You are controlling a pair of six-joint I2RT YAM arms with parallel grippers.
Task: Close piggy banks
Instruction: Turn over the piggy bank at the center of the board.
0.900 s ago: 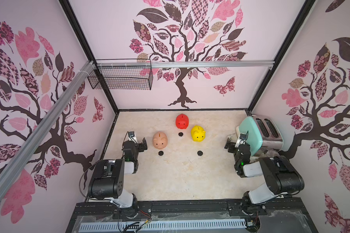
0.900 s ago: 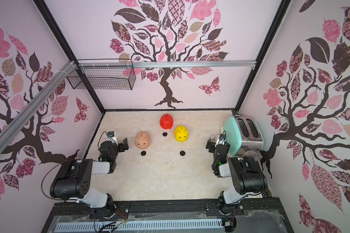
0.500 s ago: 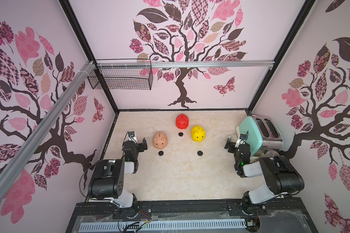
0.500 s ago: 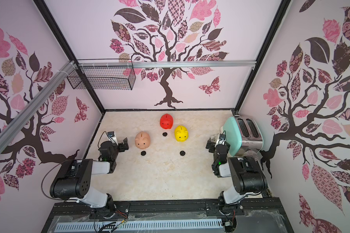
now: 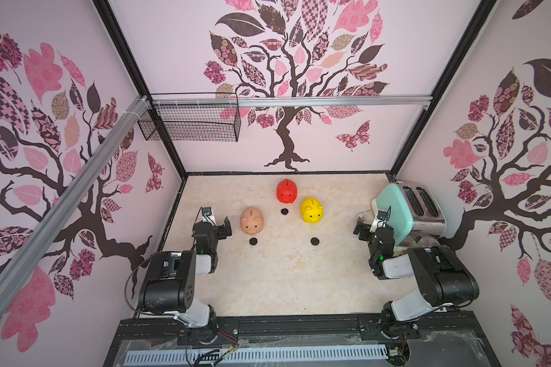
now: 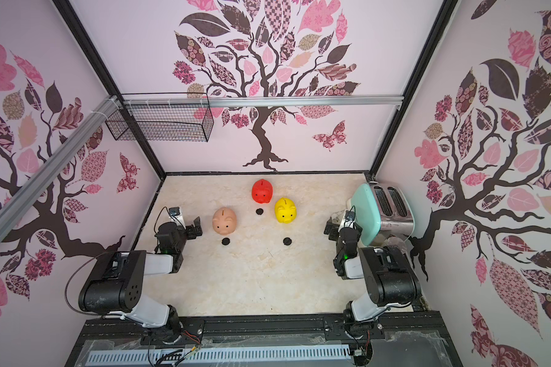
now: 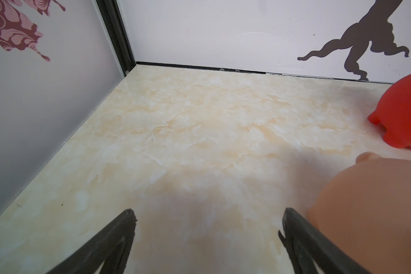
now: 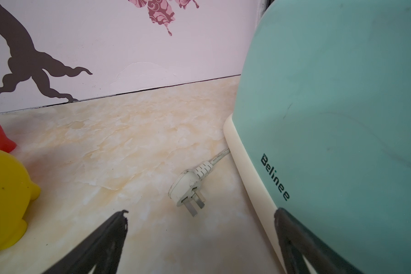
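Nothing moved: left gripper [image 7: 208, 213], right gripper [image 8: 201, 213] spread, empty.

Peach-pink piggy bank [image 5: 252, 220], red piggy bank [image 5: 286, 190], yellow piggy bank [image 5: 311, 210]: smooth plastic, soft sheen. Tabletop [image 5: 268, 279]: marble-patterned, smooth, slightly glossy. Toaster [image 5: 398, 203]: matt mint plastic side, brushed metal top. Basket [image 5: 191, 125]: black wire mesh.

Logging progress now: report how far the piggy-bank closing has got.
Done: nothing visible. Three black plugs lie loose on the table, one in front of each of the peach-pink pig, red pig and yellow pig; their bellies are hidden. In hand: nothing; left gripper and right gripper are open and empty. Left: all three pigs, it seems.
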